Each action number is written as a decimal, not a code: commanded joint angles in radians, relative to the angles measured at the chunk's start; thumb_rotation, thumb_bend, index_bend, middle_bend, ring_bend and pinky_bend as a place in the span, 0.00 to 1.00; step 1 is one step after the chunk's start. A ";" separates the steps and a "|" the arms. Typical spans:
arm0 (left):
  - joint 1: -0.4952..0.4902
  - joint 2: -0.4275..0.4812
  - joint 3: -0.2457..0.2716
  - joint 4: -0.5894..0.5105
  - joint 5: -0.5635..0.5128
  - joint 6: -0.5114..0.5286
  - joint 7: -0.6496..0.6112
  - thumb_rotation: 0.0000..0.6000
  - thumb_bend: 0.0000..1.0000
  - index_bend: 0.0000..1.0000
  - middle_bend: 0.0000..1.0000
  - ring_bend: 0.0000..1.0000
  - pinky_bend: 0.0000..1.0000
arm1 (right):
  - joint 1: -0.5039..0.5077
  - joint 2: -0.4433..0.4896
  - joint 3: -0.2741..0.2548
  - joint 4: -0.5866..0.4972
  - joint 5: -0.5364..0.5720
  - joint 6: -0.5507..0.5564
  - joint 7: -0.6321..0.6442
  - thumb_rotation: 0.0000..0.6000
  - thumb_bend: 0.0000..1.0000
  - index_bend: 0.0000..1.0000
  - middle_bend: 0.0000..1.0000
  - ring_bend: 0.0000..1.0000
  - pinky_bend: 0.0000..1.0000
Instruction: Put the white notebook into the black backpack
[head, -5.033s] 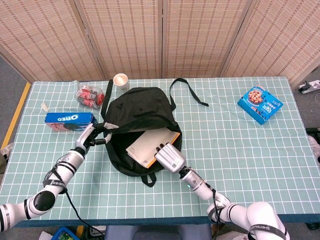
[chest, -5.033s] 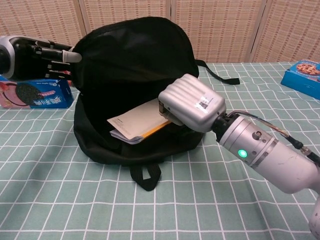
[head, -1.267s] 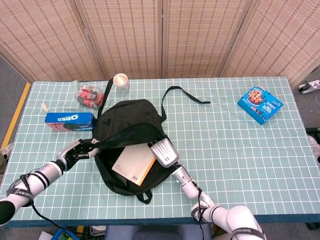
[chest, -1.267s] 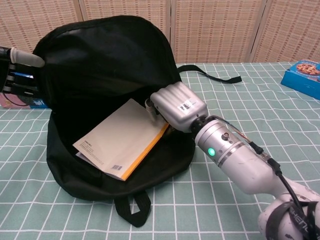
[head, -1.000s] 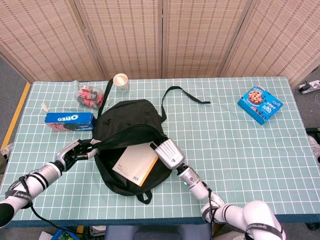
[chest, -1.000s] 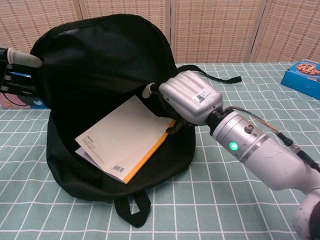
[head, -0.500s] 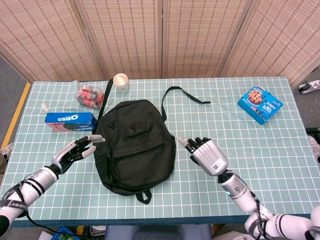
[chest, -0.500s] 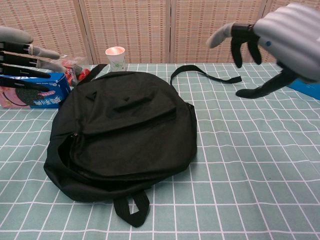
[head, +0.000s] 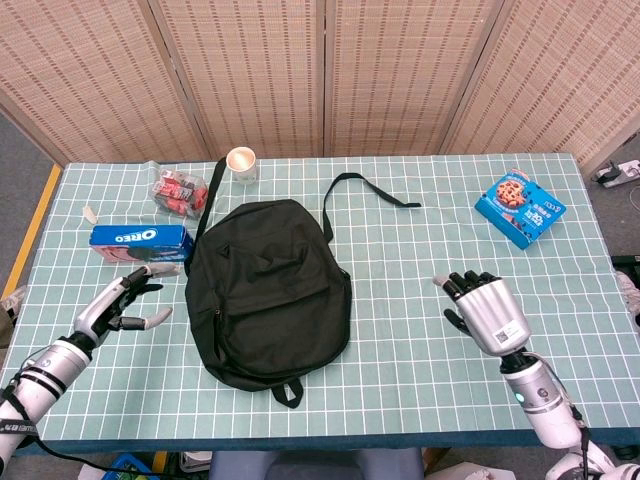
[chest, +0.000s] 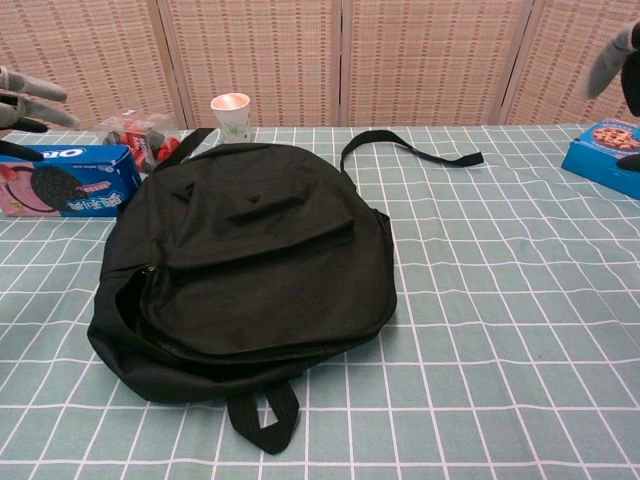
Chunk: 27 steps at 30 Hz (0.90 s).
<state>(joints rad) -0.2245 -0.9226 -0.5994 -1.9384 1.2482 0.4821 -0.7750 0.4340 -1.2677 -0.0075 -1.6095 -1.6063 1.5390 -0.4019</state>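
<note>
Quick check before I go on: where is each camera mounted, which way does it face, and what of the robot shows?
Head view: high, looking down on the green checked table; shows left hand and right hand.
Chest view: low at the table's near edge, facing the screen; only fingertips at the frame edges.
Shared: black backpack, blue Oreo box, white paper cup.

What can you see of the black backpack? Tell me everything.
The black backpack lies flat on the green checked tablecloth, soft dark fabric, its flap down so nothing inside shows. A strap loops out from its top toward the back of the table, and a small loop sticks out at the near end. A zip line runs along its left side. Neither hand touches it; both are apart from it, at the sides.
</note>
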 joint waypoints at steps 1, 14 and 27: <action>0.010 -0.029 0.074 0.092 0.056 0.103 0.076 1.00 0.33 0.24 0.17 0.03 0.10 | -0.037 0.038 0.006 -0.031 0.093 -0.057 0.081 1.00 0.24 0.44 0.55 0.52 0.66; 0.073 -0.189 0.255 0.334 0.149 0.559 0.459 1.00 0.33 0.26 0.17 0.03 0.10 | -0.112 0.146 -0.014 -0.045 0.214 -0.210 0.416 1.00 0.36 0.42 0.37 0.31 0.50; 0.179 -0.247 0.373 0.327 0.195 0.885 0.728 1.00 0.33 0.28 0.17 0.03 0.09 | -0.208 0.173 -0.018 -0.024 0.160 -0.129 0.513 1.00 0.37 0.42 0.38 0.31 0.50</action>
